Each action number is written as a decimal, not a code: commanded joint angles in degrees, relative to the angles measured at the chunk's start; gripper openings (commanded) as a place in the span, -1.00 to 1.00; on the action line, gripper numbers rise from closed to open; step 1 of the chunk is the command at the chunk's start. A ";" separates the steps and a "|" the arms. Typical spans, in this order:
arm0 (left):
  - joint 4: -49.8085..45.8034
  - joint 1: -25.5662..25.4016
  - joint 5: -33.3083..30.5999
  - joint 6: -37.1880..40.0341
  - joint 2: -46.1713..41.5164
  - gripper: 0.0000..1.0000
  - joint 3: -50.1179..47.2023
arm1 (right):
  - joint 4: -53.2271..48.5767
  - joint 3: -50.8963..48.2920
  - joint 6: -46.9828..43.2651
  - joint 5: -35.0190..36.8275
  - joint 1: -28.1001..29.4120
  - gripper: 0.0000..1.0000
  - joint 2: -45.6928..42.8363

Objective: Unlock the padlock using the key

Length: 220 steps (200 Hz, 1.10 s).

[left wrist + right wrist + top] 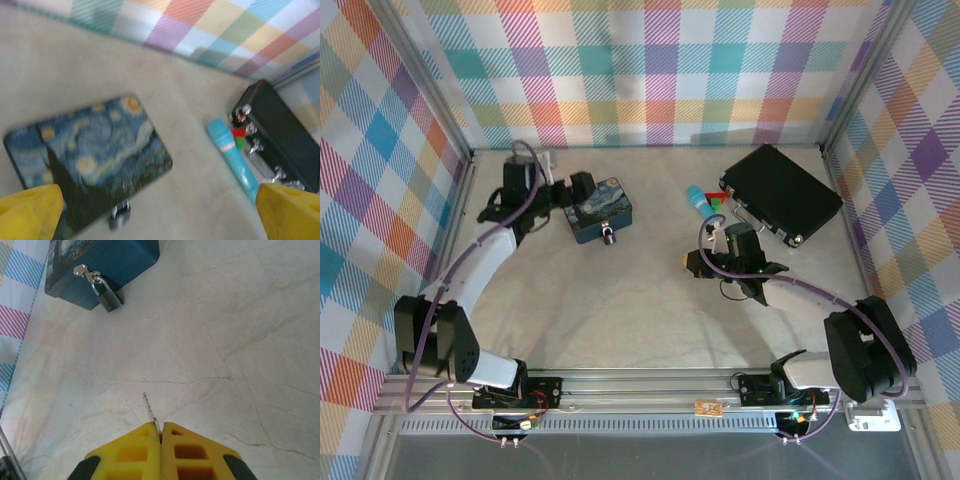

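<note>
The small black padlock (107, 297) hangs by its silvery shackle from the hasp on the front of the blue painted tin (100, 265). From above the padlock (609, 236) sits at the tin's near edge, and in the left wrist view it (119, 217) is blurred. My right gripper (161, 427) is shut on the key (150, 411), whose thin blade sticks out ahead of the fingertips toward the padlock, still well short of it. My left gripper (582, 190) is open high above the tin's back left corner, its yellow fingers (27, 210) spread wide.
A turquoise cylinder (699, 198) and a red-and-green piece (719, 201) lie beside a black case (780, 190) at the back right. Plaid walls close in the marble-patterned table (620, 300) on three sides.
</note>
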 commanded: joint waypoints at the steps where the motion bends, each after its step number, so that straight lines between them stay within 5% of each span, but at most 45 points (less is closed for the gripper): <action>1: 2.83 -4.64 -6.99 -6.24 -2.80 0.95 -8.60 | 6.30 0.84 2.16 -2.87 0.10 -1.00 1.49; 55: 16.09 -15.14 -21.61 -10.18 0.13 0.82 -19.55 | 7.24 1.40 2.45 -5.09 0.12 -1.00 1.91; 134: 27.06 -16.84 -24.94 -10.49 18.70 0.46 -15.64 | 7.32 -2.64 3.52 -2.91 0.23 -1.00 -4.62; 220: 34.39 -16.87 -27.28 -4.29 27.28 0.17 -12.20 | 8.85 -3.71 3.79 -3.35 0.19 -1.00 -4.03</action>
